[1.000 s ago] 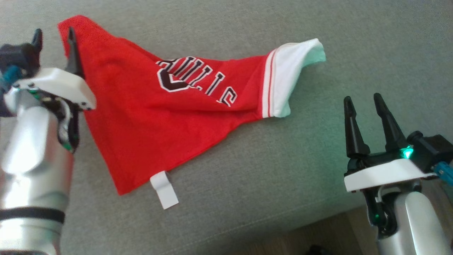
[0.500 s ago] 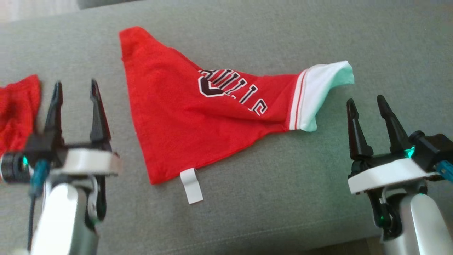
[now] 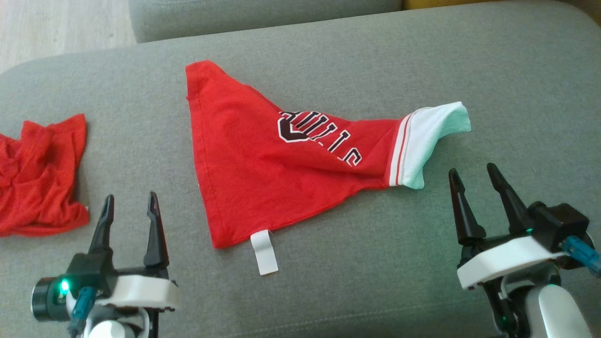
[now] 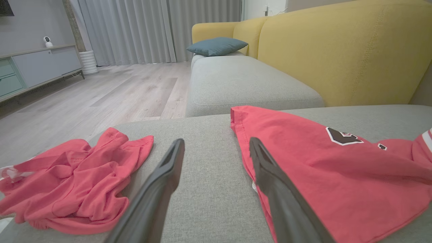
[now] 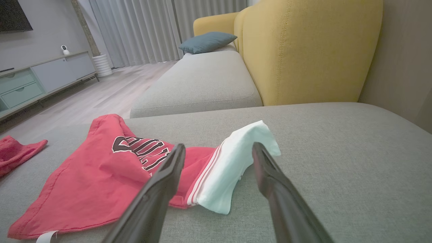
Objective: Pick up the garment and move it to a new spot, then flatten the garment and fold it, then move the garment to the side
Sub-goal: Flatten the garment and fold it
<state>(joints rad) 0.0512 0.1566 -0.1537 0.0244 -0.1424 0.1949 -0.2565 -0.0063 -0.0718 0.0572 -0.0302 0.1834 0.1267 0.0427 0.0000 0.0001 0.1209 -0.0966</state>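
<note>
The red garment (image 3: 263, 173), with black lettering and a white striped band, lies loosely spread on the grey sofa cushion (image 3: 516, 70), ahead of and between both sets of jaws. The left gripper (image 3: 130, 196) and right gripper (image 3: 472, 169) hover low, fingers pointing forward, jaws spread, clear of the cloth.

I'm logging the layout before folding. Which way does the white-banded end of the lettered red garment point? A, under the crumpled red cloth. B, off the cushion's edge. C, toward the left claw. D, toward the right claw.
D: in the head view the white end of the garment lies on the robot's right, just beyond the tips of the open right claw; the left claw sits on the opposite side.
</note>
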